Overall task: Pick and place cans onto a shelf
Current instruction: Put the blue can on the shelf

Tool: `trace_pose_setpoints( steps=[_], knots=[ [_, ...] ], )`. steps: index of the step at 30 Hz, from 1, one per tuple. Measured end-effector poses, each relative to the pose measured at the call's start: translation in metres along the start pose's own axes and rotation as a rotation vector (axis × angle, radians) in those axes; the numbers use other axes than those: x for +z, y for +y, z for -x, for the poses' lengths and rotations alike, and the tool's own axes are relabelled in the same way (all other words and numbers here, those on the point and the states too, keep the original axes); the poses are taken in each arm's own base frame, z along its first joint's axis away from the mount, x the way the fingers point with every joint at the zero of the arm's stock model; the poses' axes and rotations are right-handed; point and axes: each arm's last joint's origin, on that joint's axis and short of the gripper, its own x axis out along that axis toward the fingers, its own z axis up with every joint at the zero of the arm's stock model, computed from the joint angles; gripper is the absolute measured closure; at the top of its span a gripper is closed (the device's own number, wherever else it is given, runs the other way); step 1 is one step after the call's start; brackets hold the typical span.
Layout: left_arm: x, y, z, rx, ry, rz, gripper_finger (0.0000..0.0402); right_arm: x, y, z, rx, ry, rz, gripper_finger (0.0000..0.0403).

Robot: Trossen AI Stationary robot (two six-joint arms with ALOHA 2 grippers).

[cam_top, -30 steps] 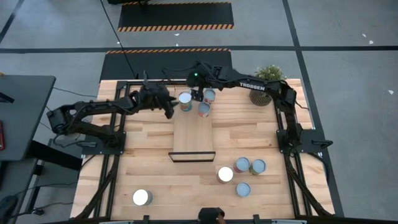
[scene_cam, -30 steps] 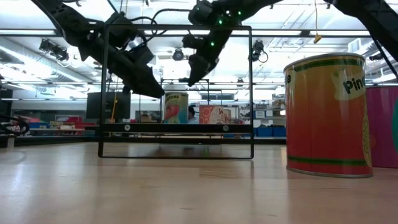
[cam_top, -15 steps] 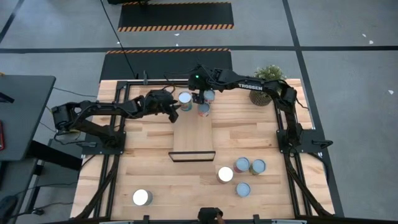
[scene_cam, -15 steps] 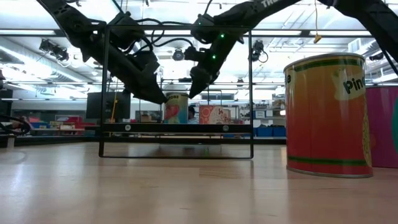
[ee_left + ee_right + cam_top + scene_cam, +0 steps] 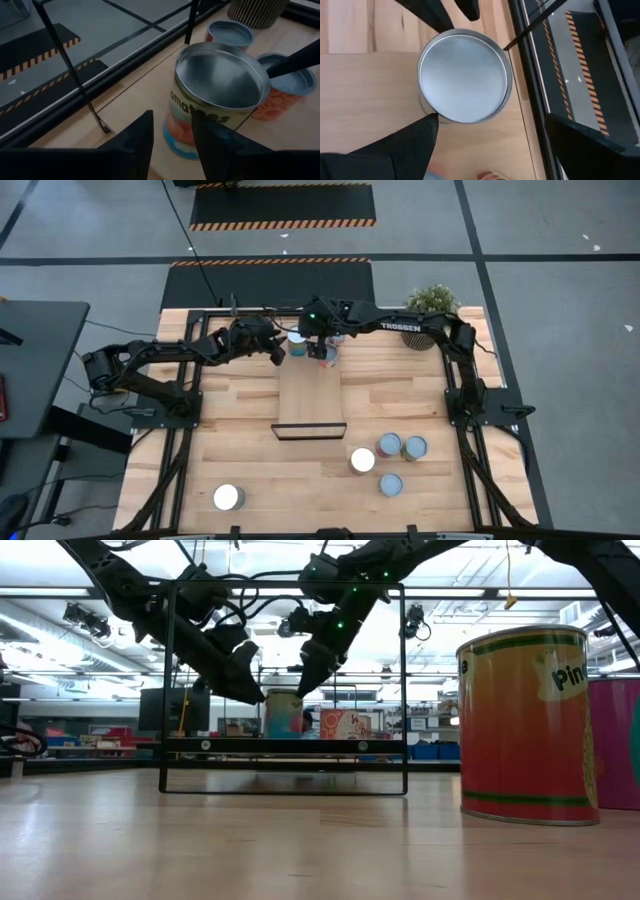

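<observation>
Right gripper (image 5: 312, 348), jaws wide, has moved over the silver-topped can (image 5: 297, 347) on the shelf (image 5: 311, 395)'s far end; grasp looks imminent.

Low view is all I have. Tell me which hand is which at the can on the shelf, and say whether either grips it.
Observer: From above, the left hand is the one left of the can in your picture; the right hand is the other.
Operator: Now the grip.
Observer: Neither grips it. The right wrist view shows the right hand open, one finger right beside the can's rim.
Operator: Report the left.
Observer: Its wrist view shows its fingers apart with nothing between them, the can just ahead.
</observation>
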Motion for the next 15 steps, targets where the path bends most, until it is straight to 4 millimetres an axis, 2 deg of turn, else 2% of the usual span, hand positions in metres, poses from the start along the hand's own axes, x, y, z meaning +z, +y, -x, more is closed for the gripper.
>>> trace_pose_setpoints(
  steps=[5, 9, 15],
  knots=[
    [0.0, 0.002, 0.0, 0.005, 0.001, -0.005, 0.026, -0.004, 0.002, 0.001, -0.026, 0.058, 0.005, 0.003],
    [-0.002, 0.002, 0.001, -0.005, 0.032, -0.023, 0.026, -0.008, 0.001, 0.008, -0.018, 0.098, 0.006, 0.003],
    [-0.004, -0.005, 0.003, -0.157, 0.061, -0.03, 0.026, -0.005, 0.007, 0.011, 0.081, 0.061, 0.011, 0.003]
  ],
)
